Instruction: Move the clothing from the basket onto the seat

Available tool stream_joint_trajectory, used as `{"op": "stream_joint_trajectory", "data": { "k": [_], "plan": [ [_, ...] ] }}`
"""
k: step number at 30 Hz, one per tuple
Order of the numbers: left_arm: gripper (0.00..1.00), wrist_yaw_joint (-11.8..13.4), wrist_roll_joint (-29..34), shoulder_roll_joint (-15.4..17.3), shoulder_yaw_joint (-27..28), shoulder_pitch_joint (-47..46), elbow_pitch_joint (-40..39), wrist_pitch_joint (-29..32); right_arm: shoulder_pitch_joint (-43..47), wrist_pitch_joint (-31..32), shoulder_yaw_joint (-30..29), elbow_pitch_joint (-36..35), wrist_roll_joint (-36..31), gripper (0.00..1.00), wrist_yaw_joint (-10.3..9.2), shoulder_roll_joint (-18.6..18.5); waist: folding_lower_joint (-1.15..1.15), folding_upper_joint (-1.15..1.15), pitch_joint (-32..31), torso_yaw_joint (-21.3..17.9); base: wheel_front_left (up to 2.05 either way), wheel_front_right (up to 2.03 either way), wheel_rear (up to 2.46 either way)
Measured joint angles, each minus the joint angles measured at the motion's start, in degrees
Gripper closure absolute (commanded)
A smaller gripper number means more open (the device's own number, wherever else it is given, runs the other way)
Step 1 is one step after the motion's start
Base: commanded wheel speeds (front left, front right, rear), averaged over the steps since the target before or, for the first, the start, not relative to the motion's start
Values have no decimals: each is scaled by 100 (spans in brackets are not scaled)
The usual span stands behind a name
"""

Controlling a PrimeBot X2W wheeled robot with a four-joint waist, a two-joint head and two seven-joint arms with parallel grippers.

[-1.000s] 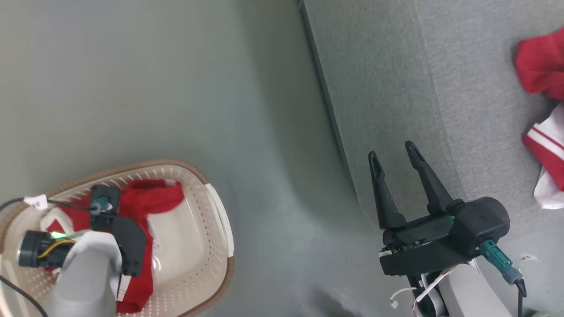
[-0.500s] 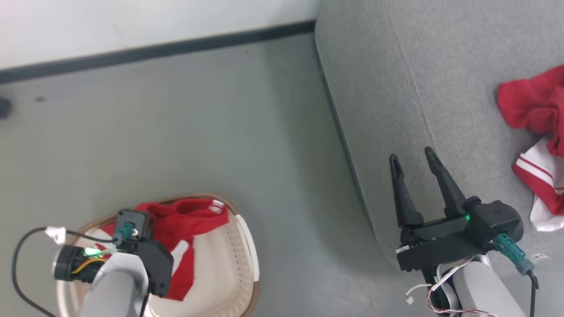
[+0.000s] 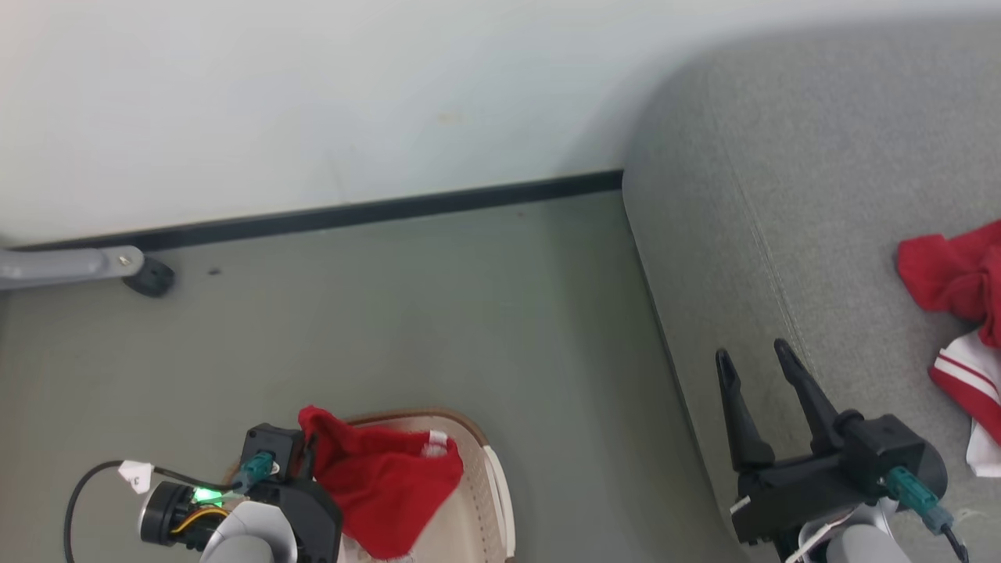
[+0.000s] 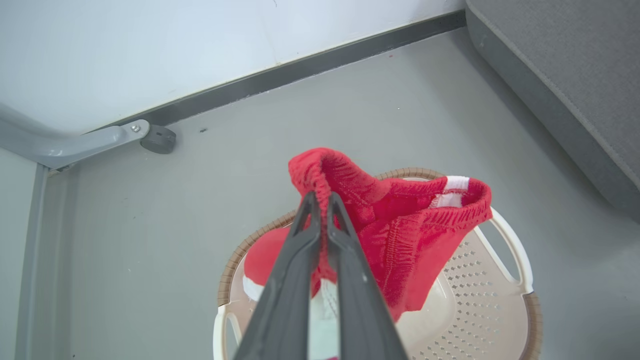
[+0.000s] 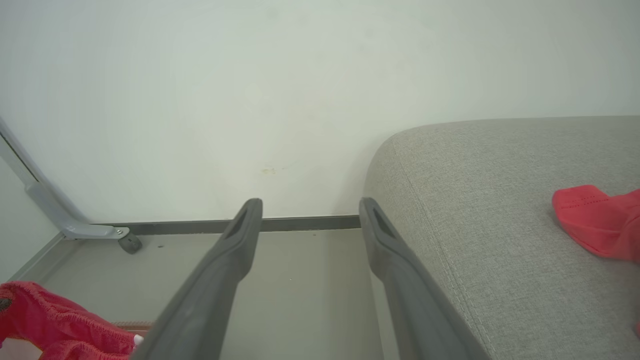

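Down at the far left, a grey frame leg (image 3: 62, 264) ends in a black caster (image 3: 150, 276) on the floor (image 3: 469, 313), right by the wall's dark skirting (image 3: 391, 209). Next along, here's the left gripper (image 4: 320, 200), jaws pinched tight on the bunched elastic edge of a red garment (image 4: 400, 220), with only fabric between the fingertips. The garment hangs above the basket (image 4: 505, 250), a white patch showing at its top edge and its lower end dangling inside the rim. Whether it touches the bottom, I can't tell. The basket sits on the floor.

Across a bare stretch of floor we reach the seat (image 3: 782, 195), its rounded corner towards the wall. The right gripper (image 3: 751, 349) hovers at the seat's left edge, fingers spread wide, nothing between them. Far right, more clothes (image 3: 950, 274) lie on the seat: a crumpled red piece, and just beside it one with red-and-white stripes.
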Motion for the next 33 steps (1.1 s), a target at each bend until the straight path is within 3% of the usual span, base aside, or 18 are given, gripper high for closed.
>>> {"op": "stream_joint_trajectory", "data": {
  "k": [8, 17, 25, 33],
  "plan": [
    [100, -98, -175, -66, -10, 403, -632, -27, 427, 0, 78, 236, -1, 0, 136, -113, 0, 0, -706, 269, 0, 0, 0],
    [100, -147, -314, -98, 67, 905, -1875, -27, 857, 1, 307, 204, -5, 0, 235, -197, 0, 0, -1381, 515, 0, 0, 0],
    [100, -196, -354, -97, 71, 1052, -3094, -29, 1007, 1, 630, 168, -109, 0, 293, -259, 1, 0, -1607, 669, 0, 0, 0],
    [100, -202, -363, -98, -104, 1177, -4112, -30, 987, 1, 1401, 167, -587, 0, 356, -415, 1, 1, -1619, 718, 0, 0, 0]
  ]
}}
